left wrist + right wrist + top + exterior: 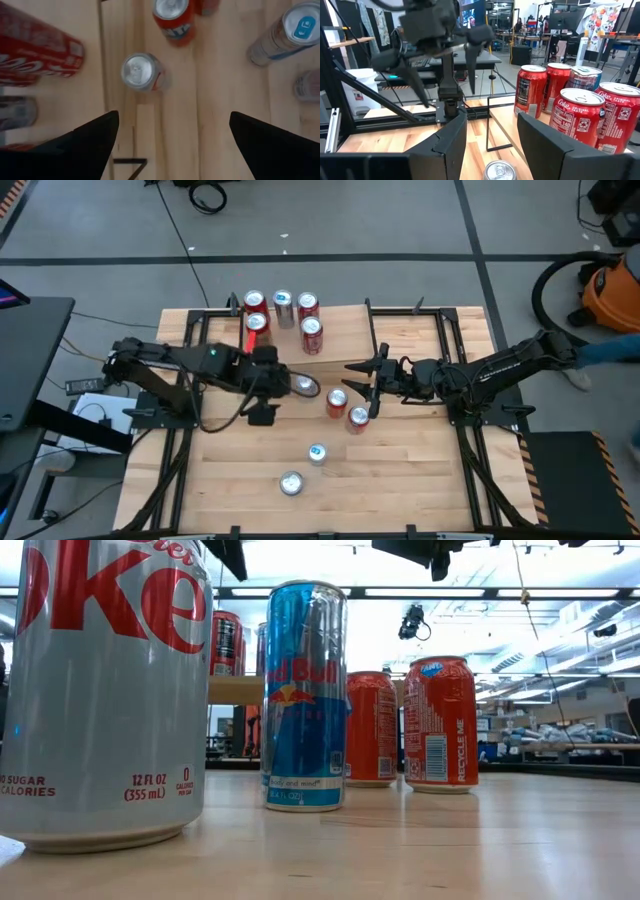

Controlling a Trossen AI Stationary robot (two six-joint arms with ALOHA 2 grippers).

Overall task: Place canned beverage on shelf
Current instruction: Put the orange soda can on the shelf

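Observation:
The shelf [345, 340] stands at the table's far middle with several red and silver cans [283, 308] upright on its board. A silver can [305, 387] stands on the table just in front of it. My left gripper [175, 117] hangs open above this can [141, 71], pointing steeply down, with nothing between its fingers. My right gripper [492, 142] is to the can's right, level and facing the left arm. It is open and holds nothing, and the can's top [500, 171] shows below it.
Two orange cans [337, 400] [358, 418] stand near the table's middle. A blue-and-silver can [317, 452] and a silver cola can [291, 482] stand closer to the near edge. Black frame rails [470, 460] run along both sides of the table.

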